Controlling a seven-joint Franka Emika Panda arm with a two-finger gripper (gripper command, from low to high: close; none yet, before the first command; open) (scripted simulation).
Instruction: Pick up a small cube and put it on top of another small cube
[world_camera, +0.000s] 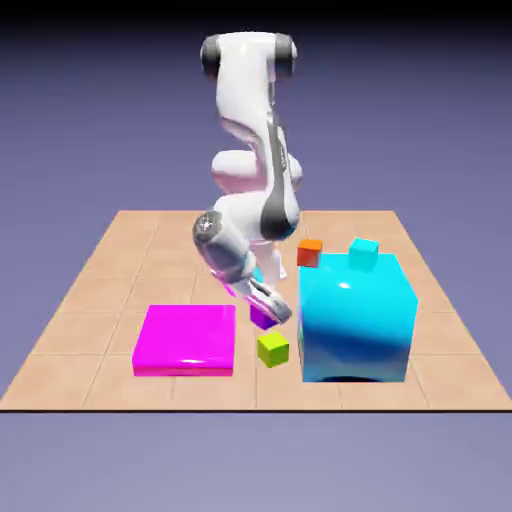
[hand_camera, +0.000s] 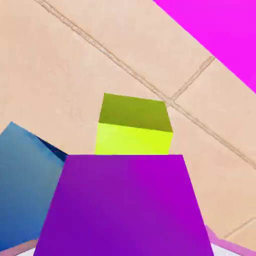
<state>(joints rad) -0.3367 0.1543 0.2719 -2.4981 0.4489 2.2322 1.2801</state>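
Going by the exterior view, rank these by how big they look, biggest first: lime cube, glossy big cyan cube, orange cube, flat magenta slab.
1. Big cyan cube
2. Magenta slab
3. Lime cube and orange cube: too close to rank surely, the lime perhaps nearer the camera.

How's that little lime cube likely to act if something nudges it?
The lime cube would probably slide rather than roll, given its flat faces and sharp edges. It looks about as tall as it is wide, so a low push seems unlikely to tip it.
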